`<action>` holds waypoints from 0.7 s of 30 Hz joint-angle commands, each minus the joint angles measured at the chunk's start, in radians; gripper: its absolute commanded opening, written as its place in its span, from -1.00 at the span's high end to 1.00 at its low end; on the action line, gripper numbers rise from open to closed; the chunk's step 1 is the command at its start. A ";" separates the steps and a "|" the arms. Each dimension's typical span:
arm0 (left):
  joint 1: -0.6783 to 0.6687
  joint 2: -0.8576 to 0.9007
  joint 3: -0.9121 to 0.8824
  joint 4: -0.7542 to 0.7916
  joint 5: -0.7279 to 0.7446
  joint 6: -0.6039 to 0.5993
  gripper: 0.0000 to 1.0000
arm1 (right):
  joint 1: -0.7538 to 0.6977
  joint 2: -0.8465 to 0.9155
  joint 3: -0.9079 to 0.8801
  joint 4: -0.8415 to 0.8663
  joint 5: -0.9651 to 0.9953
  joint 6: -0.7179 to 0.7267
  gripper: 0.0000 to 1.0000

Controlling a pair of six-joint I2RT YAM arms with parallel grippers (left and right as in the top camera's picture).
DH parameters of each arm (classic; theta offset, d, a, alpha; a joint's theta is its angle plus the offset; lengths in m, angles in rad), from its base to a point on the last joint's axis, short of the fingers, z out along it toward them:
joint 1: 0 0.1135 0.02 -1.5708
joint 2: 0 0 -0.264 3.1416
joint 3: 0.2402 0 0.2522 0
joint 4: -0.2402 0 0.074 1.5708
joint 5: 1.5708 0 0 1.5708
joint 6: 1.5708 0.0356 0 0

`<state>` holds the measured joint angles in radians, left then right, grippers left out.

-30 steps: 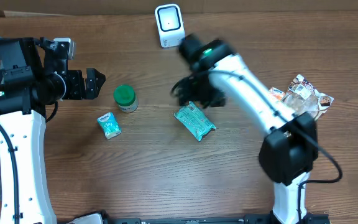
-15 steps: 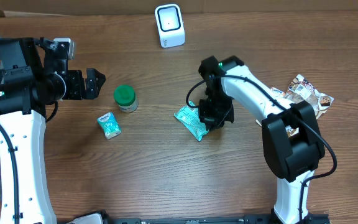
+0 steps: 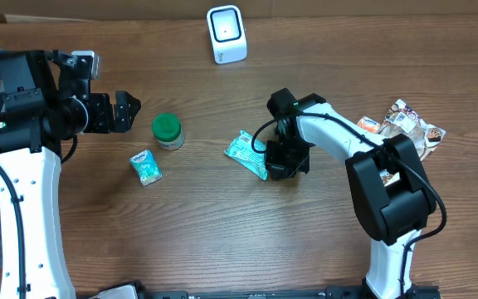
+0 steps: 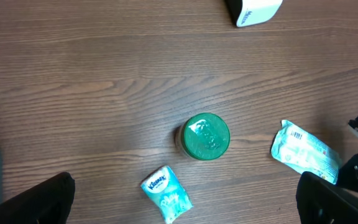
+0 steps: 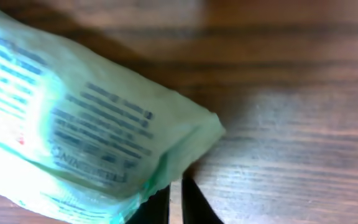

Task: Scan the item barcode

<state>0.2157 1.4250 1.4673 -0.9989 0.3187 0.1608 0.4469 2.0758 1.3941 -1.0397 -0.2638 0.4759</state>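
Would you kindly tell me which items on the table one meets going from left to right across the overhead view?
small tissue pack → green-lidded jar → white scanner → teal packet → snack wrappers

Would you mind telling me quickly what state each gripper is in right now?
Left gripper: open, holding nothing.
Right gripper: nearly shut beside the green packet.
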 commanded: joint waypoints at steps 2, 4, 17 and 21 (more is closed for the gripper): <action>-0.006 -0.005 0.022 0.003 0.011 0.016 -0.99 | -0.015 0.010 -0.018 0.116 0.114 -0.140 0.56; -0.006 -0.005 0.022 0.003 0.011 0.016 -0.99 | -0.016 0.010 -0.018 0.162 0.087 -0.172 0.31; -0.006 -0.005 0.022 0.003 0.011 0.016 -1.00 | -0.098 0.010 0.018 0.381 -0.335 0.011 -0.19; -0.006 -0.005 0.022 0.003 0.011 0.016 -0.99 | -0.083 0.010 0.017 0.378 -0.343 0.217 -0.20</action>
<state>0.2157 1.4250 1.4673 -0.9993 0.3187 0.1608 0.3473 2.0750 1.3949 -0.6659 -0.5461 0.4782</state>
